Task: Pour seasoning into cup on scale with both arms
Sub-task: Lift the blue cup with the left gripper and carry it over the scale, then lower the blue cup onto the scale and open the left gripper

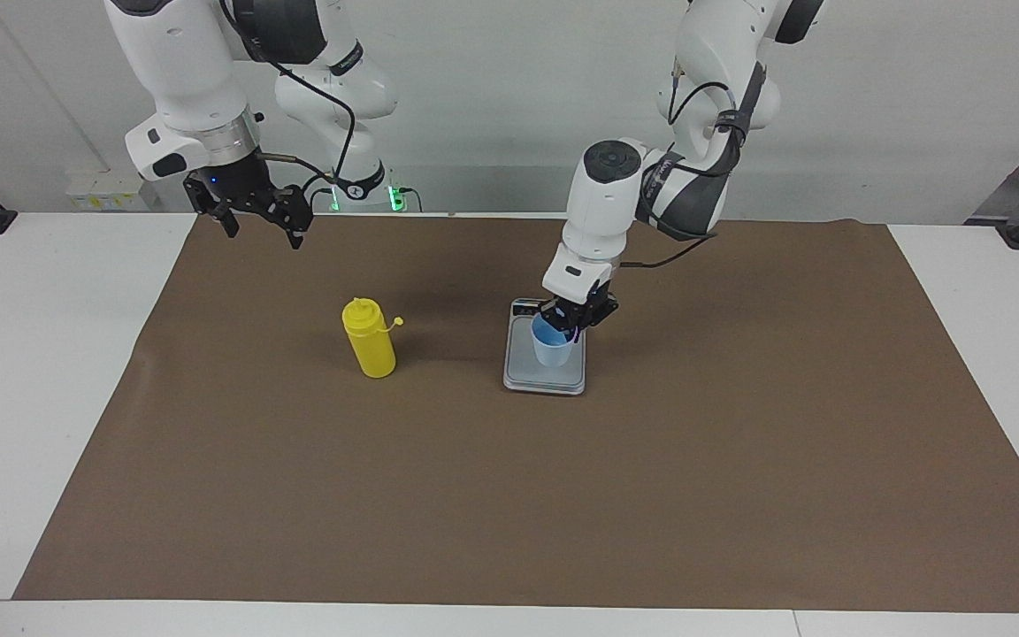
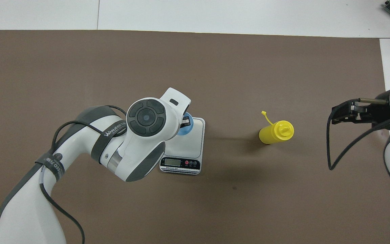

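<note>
Here, nearest the robots, I have the right gripper waiting in the air over the edge of the brown mat at the right arm's end of the worktop; its fingers stand wide apart and hold nothing; in the overhead view the same gripper shows at the edge of the picture. Next out I see the left gripper over the scale, its fingers pinched shut on the rim of the cup; the light-blue cup sits upright low over the weighing plate, though I cannot tell whether its base touches the plate; from above most of the cup is hidden under the left arm's wrist, and the scale shows its dark display strip on the end nearest the robots. The seasoning stands upright on the mat beside the scale, toward the right arm's end, well apart from both grippers; its small tethered cap hangs off to one side; overhead the bottle shows its domed nozzle.
</note>
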Controlling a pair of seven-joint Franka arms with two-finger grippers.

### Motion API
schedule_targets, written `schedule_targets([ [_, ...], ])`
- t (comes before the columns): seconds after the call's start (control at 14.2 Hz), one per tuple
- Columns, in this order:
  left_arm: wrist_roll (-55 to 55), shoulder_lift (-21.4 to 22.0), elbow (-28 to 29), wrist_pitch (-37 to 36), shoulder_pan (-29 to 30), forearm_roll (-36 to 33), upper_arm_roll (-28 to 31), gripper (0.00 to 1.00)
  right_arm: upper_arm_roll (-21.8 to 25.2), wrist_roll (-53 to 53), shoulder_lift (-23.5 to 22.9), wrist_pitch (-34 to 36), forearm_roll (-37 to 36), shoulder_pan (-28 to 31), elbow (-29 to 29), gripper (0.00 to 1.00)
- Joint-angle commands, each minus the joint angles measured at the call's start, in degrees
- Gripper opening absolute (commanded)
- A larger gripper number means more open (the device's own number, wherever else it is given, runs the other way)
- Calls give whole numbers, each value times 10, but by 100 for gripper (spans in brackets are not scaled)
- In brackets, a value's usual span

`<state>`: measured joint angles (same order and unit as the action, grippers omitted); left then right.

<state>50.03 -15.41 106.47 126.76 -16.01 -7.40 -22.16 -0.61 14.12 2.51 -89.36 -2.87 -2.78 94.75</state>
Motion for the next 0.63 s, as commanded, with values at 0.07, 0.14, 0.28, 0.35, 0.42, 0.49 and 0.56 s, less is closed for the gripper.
schedule_targets([
  [0.07, 17, 1, 15, 15, -16, -17, 9, 0, -2, -13, 17, 2, 8, 7, 19, 100],
  [0.14, 17, 1, 15, 16, -16, -17, 9, 0, -2, -13, 17, 2, 8, 7, 19, 100],
  [0.28, 17, 1, 22, 17, -17, -17, 9, 5, -2, -12, 17, 2, 8, 6, 20, 100],
  [0.35, 17, 1, 23, 17, -17, -17, 9, 17, -2, -12, 17, 2, 8, 6, 20, 100],
  [0.42, 16, 1, 22, 16, -16, -17, 9, 70, -2, -12, 17, 2, 8, 7, 20, 100],
  [0.49, 17, 0, 18, 16, -15, -17, 9, 100, -2, -12, 17, 2, 8, 6, 20, 100],
  [0.56, 16, 2, 15, 15, -12, -17, 10, 100, -2, -13, 17, 2, 8, 7, 20, 100],
])
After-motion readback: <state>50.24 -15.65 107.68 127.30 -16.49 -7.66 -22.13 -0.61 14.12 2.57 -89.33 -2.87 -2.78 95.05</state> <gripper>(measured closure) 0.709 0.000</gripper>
